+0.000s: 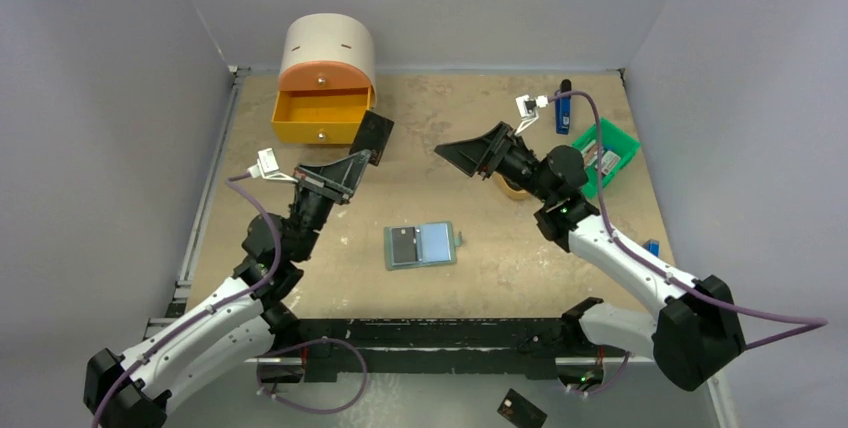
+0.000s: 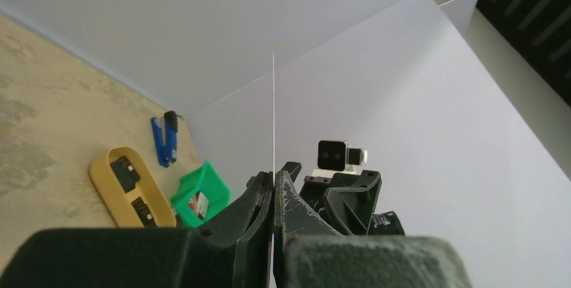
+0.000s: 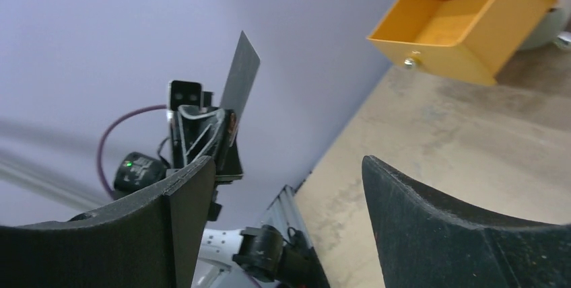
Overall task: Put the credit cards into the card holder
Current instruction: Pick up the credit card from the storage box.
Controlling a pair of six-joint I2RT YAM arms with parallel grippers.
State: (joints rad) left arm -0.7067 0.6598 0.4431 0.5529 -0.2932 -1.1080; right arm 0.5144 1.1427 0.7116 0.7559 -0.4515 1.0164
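My left gripper (image 1: 357, 161) is raised above the table and shut on a black credit card (image 1: 372, 135). In the left wrist view that card (image 2: 273, 113) stands edge-on as a thin line between the shut jaws (image 2: 273, 179). The right wrist view shows it too (image 3: 241, 79). The card holder (image 1: 436, 244) lies open at the table's middle, with a black card (image 1: 403, 245) on its left half. My right gripper (image 1: 463, 154) is open and empty, raised and facing the left gripper; its fingers (image 3: 192, 190) frame bare table. Two more black cards (image 2: 124, 172) lie in the tan oval tray (image 2: 106, 184).
An orange drawer box (image 1: 320, 113) stands open at the back left. A green bin (image 1: 605, 155) and a blue stick (image 1: 563, 108) are at the back right. Another black card (image 1: 521, 410) lies below the table's front edge.
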